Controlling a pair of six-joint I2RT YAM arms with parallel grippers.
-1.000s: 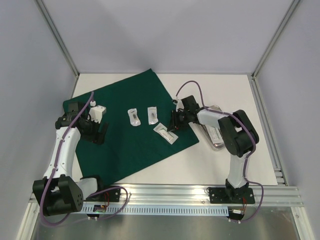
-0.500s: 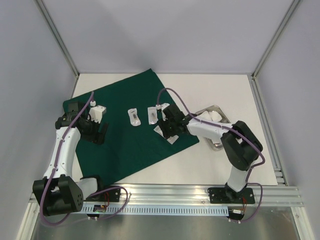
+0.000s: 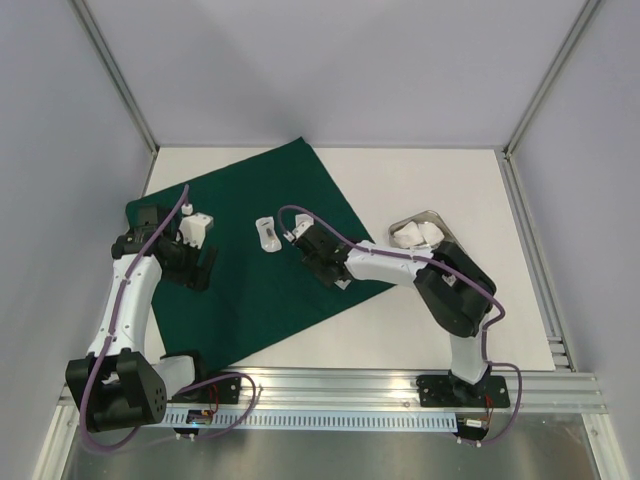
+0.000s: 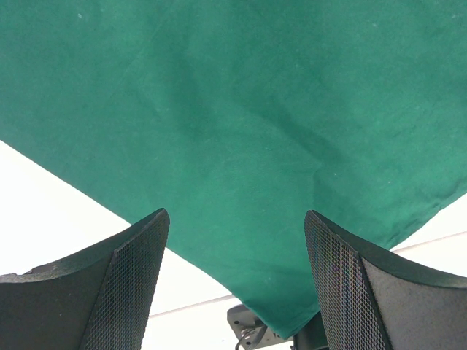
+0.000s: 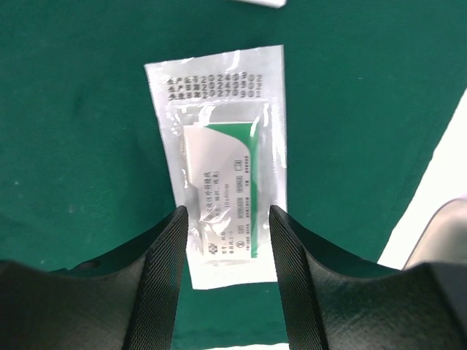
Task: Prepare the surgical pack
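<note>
Currently: right jaws open, over a clear pouch (image 5: 222,186) lying flat on the green cloth (image 3: 270,290). Left jaws open above the cloth's left part. Steel tray (image 3: 428,213) on bench (image 3: 430,175), right of cloth.

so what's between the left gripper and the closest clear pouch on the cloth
Only bare dark green cloth lies between the left gripper and that clear pouch. The top external view shows this.
</note>
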